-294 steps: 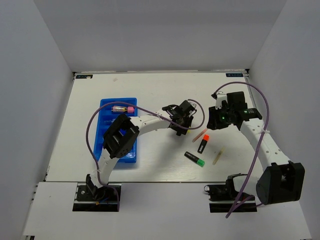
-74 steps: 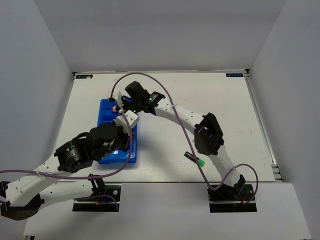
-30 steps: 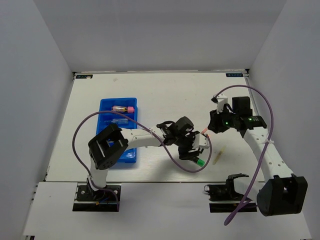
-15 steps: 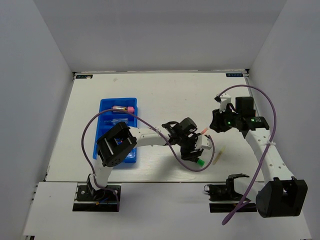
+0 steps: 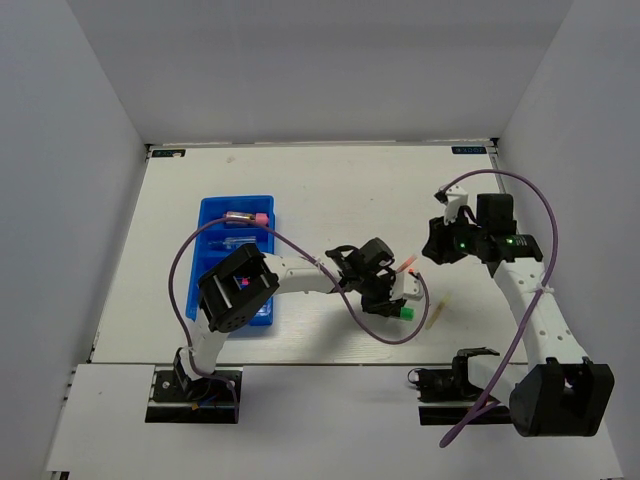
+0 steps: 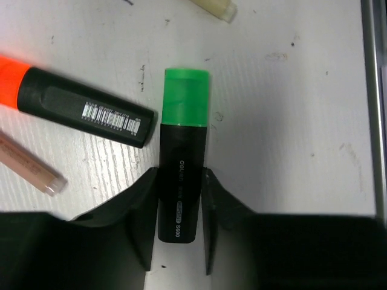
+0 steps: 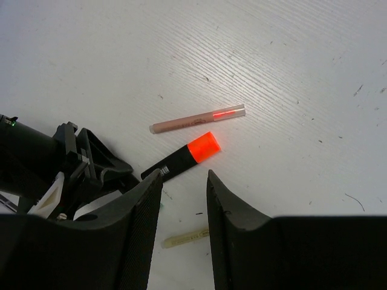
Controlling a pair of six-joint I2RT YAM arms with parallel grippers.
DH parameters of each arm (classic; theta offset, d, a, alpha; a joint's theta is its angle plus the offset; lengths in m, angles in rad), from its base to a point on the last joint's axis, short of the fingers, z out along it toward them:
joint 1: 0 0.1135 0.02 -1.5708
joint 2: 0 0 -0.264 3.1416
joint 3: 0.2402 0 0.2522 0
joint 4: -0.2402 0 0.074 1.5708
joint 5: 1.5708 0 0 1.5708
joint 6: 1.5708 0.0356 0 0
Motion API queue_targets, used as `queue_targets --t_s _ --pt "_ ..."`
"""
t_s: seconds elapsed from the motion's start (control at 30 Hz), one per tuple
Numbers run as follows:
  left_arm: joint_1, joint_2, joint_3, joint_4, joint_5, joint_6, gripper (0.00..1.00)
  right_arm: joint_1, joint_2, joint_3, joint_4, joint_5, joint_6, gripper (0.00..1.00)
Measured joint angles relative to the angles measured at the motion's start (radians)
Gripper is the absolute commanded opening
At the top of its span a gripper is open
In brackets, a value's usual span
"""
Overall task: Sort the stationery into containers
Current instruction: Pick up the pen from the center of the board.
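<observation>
Left gripper [image 6: 180, 181] seemingly clamps green highlighter [image 6: 183, 139] by its tail, so it may pivot loose; right gripper [image 7: 183, 178] gapes empty.

Three cameras: one overhead, two on the wrists

Overhead view looks down on the whole table [image 5: 330, 190] from its near edge; left wrist view sits very close over the green highlighter [image 6: 181, 163]; right wrist view looks down from higher; both wrist views share the orange highlighter [image 7: 184, 158], upper left and centre.
</observation>
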State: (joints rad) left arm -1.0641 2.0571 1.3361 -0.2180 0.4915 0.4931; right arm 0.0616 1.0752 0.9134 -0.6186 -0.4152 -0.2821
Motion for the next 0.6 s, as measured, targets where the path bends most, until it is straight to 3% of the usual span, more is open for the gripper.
queue_targets --t_s 0.03,0.13,0.27,0.6 --pt "0.0 0.0 0.0 0.002 -0.001 -0.001 0.14 -0.002 0.0 0.0 0.0 -0.003 0.002 0.4" --pt "-0.001 0.0 0.0 0.005 -0.008 0.003 0.01 -0.009 -0.001 0.0 0.0 -0.008 0.005 0.4" --pt "-0.003 -0.001 -0.003 0.008 -0.021 0.003 0.01 -0.019 -0.002 0.0 0.0 -0.014 0.012 0.5" --pt "-0.003 -0.075 -0.109 0.046 -0.088 0.004 0.01 -0.036 -0.005 0.0 0.0 -0.036 0.018 0.53"
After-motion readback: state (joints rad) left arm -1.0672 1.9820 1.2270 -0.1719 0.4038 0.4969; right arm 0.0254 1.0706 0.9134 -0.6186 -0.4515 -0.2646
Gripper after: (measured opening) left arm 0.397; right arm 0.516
